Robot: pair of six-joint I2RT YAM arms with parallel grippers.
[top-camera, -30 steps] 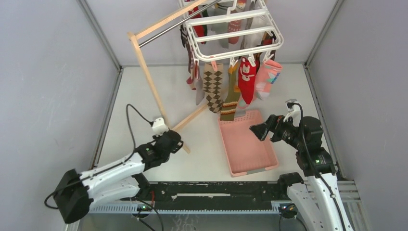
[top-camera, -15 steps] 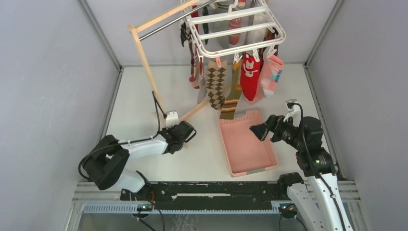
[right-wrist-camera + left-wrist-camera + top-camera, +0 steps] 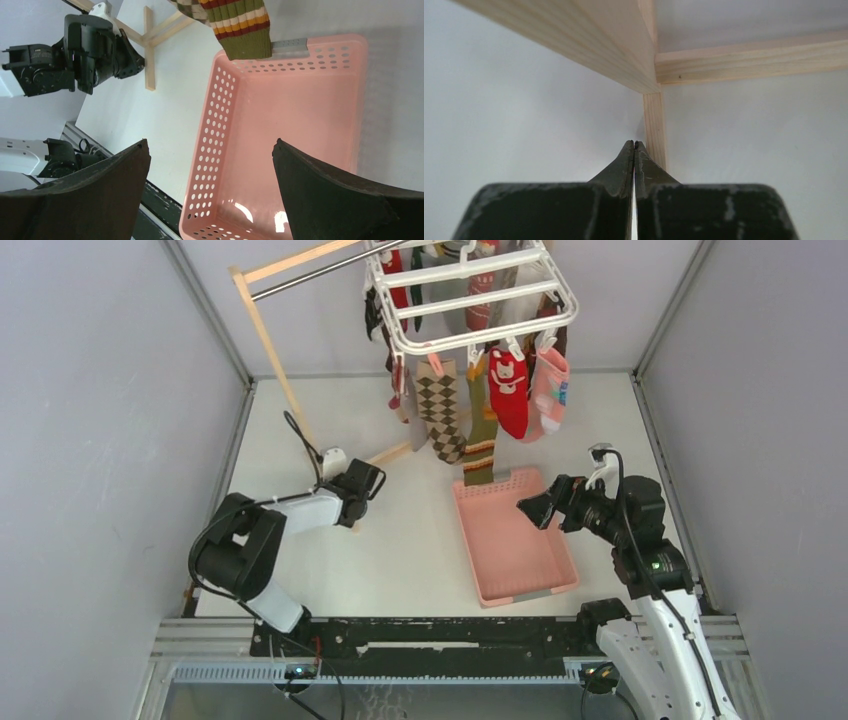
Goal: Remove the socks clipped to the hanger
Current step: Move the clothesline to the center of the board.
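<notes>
Hanger [image 3: 490, 332] shows only overhead; left claw [image 3: 634, 145] tips meet in wrist view.

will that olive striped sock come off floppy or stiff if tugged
Probably floppy: the olive striped sock hangs limp by its cuff. Likely light, being knit. The hanger hangs off a pole, so it may swing.

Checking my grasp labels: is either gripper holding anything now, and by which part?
Nothing is held. The left gripper is shut empty by the foot of the wooden rack; the right gripper hangs open above the pink basket.
</notes>
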